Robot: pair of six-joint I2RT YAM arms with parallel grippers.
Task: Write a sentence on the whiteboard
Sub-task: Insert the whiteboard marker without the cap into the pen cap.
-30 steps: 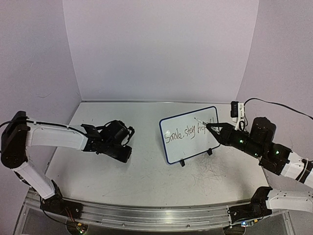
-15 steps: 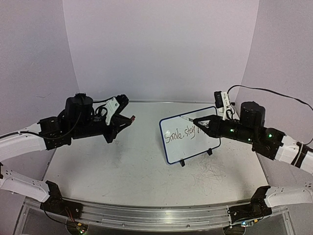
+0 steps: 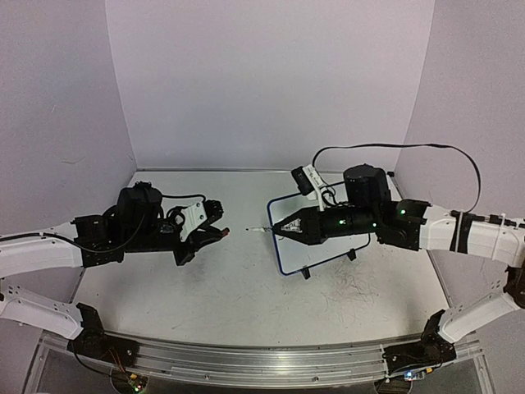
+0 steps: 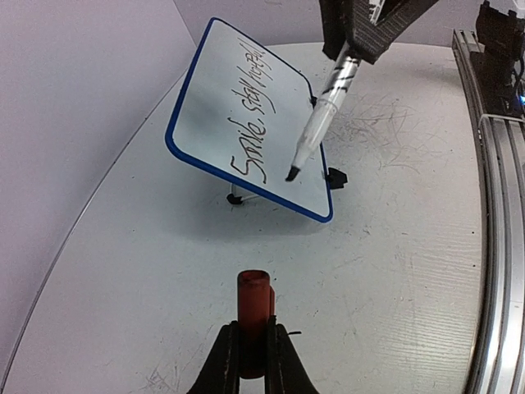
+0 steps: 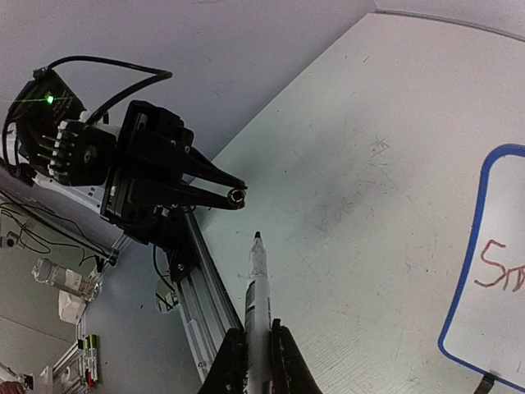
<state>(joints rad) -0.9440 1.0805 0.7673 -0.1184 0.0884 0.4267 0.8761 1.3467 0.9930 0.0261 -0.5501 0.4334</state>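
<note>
The whiteboard (image 4: pixel 234 98) stands tilted on its wire stand, with the sentence (image 4: pixel 256 123) "Smile, stay hopeful" written across it. In the top view my right arm hides most of the whiteboard (image 3: pixel 316 253). My right gripper (image 3: pixel 276 229) is shut on a white marker (image 5: pixel 257 283), whose bare tip points left, away from the board. My left gripper (image 4: pixel 255 328) is shut on a red marker cap (image 4: pixel 253 295), its open end facing the marker tip across a small gap. The right wrist view shows the cap (image 5: pixel 238 197) just beyond the tip and the board's left edge (image 5: pixel 463 271).
An aluminium rail (image 3: pixel 246 361) runs along the table's near edge. Old scribble marks (image 3: pixel 353 291) cover the table in front of the board. Purple walls close in the back and both sides. A black cable (image 3: pixel 394 149) loops above the right arm.
My right gripper has left the board and swung left with the marker. My left arm has risen from the table and brought the cap toward the middle, facing the tip.
</note>
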